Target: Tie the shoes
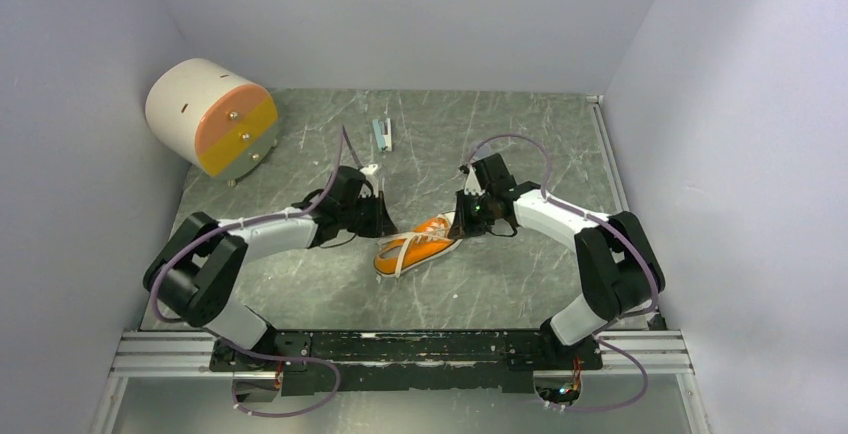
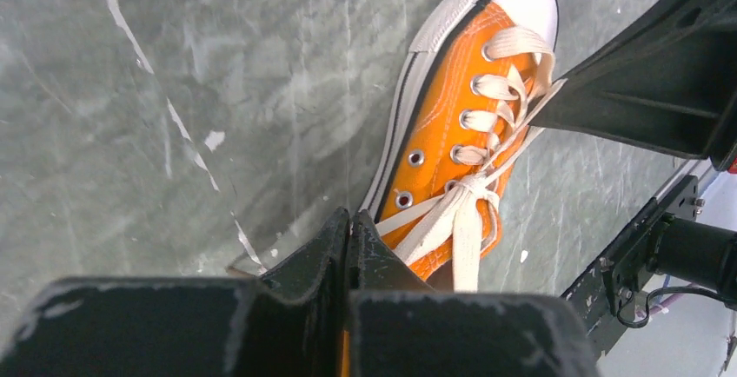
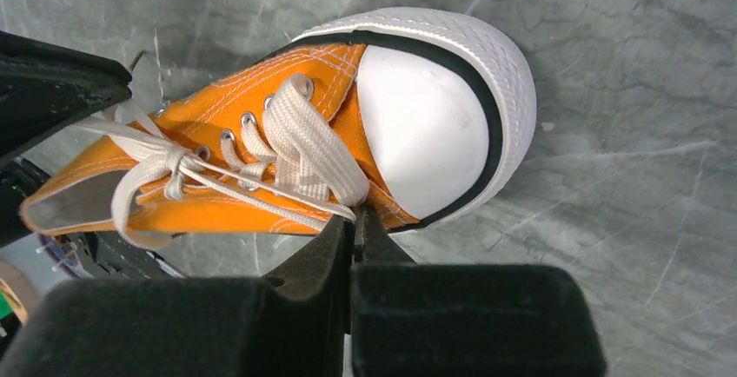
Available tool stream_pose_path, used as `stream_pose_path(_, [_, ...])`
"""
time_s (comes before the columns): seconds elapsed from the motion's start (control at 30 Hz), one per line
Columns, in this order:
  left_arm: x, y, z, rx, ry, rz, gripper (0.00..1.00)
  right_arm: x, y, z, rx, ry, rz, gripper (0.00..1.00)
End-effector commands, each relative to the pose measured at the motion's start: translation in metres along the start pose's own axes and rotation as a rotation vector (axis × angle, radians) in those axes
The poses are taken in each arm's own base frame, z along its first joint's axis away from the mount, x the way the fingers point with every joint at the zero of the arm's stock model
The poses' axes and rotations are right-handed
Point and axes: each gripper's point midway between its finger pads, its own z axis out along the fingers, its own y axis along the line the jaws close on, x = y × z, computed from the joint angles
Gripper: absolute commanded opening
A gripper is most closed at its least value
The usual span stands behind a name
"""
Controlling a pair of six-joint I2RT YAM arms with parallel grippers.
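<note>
Sneaker point(image 1: 417, 244) on open tabletop point(image 1: 500, 299); wrist views alone show left gripper point(image 2: 350, 221) and right gripper point(image 3: 356, 221) jaws clamped on its laces point(image 2: 461, 212).

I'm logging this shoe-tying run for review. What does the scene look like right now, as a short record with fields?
shoe: one orange sneaker, white toe cap, sole down on the table, between the arms
laces: white laces, tied in a bow, being pulled tight
left hand: left hand shut, pinching a lace strand near the shoe's opening
right hand: right hand shut, pinching a lace strand beside the toe cap
other: white-and-orange cylinder far left; small pale item at the back
</note>
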Motion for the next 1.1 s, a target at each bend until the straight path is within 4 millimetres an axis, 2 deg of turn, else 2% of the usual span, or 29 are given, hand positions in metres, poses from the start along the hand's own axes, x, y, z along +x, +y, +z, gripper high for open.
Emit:
stream_pose_path(0.0, [0.000, 0.058, -0.002, -0.217, 0.094, 0.033, 0.05, -0.014, -0.062, -0.001, 0.229, -0.054, 0.049, 0.00])
stream_pose_path(0.07, [-0.019, 0.063, 0.003, -0.239, 0.081, 0.060, 0.05, -0.022, -0.058, 0.002, 0.204, -0.071, 0.052, 0.00])
stream_pose_path(0.17, [-0.034, 0.068, 0.011, -0.235, 0.110, 0.067, 0.04, -0.033, -0.045, 0.006, 0.142, -0.076, 0.057, 0.00])
stream_pose_path(0.27, [-0.045, 0.061, 0.011, -0.200, 0.113, 0.086, 0.05, -0.035, -0.027, 0.000, 0.067, -0.057, 0.063, 0.00])
stream_pose_path(0.3, [-0.047, 0.058, 0.007, -0.194, 0.111, 0.094, 0.05, -0.033, -0.020, -0.005, 0.039, -0.050, 0.064, 0.08])
stream_pose_path(0.37, [-0.049, 0.057, -0.006, -0.216, 0.107, 0.105, 0.42, -0.025, -0.004, -0.020, -0.027, -0.025, 0.067, 0.34])
stream_pose_path(0.4, [-0.052, 0.058, -0.016, -0.241, 0.097, 0.110, 0.55, -0.021, 0.005, -0.031, -0.053, -0.011, 0.066, 0.46])
stream_pose_path(0.43, [-0.056, 0.058, -0.028, -0.268, 0.086, 0.110, 0.66, -0.016, 0.011, -0.043, -0.068, 0.007, 0.063, 0.54])
stream_pose_path(0.47, [-0.062, 0.057, -0.044, -0.296, 0.066, 0.105, 0.90, -0.013, 0.015, -0.056, -0.068, 0.014, 0.055, 0.62])
stream_pose_path(0.5, [-0.066, 0.057, -0.060, -0.321, 0.054, 0.093, 0.96, -0.013, 0.021, -0.072, -0.066, 0.016, 0.032, 0.68])
stream_pose_path(0.57, [-0.084, 0.043, -0.100, -0.339, -0.015, 0.066, 0.97, -0.017, 0.027, -0.110, -0.030, -0.013, -0.009, 0.72])
stream_pose_path(0.6, [-0.094, 0.031, -0.121, -0.338, -0.070, 0.048, 0.97, -0.026, 0.031, -0.132, -0.004, -0.073, -0.035, 0.74])
stream_pose_path(0.67, [-0.119, -0.007, -0.166, -0.254, -0.233, 0.008, 0.97, -0.051, 0.042, -0.181, 0.038, -0.244, -0.077, 0.76])
stream_pose_path(0.7, [-0.133, -0.034, -0.189, -0.160, -0.328, 0.007, 0.97, -0.062, 0.048, -0.207, 0.060, -0.331, -0.089, 0.93])
stream_pose_path(0.73, [-0.145, -0.055, -0.214, -0.095, -0.421, 0.007, 0.97, -0.071, 0.054, -0.232, 0.076, -0.405, -0.093, 0.99])
stream_pose_path(0.8, [-0.163, -0.091, -0.261, 0.019, -0.569, 0.025, 0.97, -0.079, 0.061, -0.273, 0.108, -0.518, -0.090, 1.00])
stream_pose_path(0.9, [-0.173, -0.116, -0.310, 0.056, -0.672, 0.080, 0.96, -0.078, 0.067, -0.314, 0.129, -0.622, -0.087, 1.00])
stream_pose_path(1.07, [-0.170, -0.120, -0.360, -0.046, -0.681, 0.178, 0.96, -0.072, 0.072, -0.368, 0.165, -0.753, -0.068, 1.00])
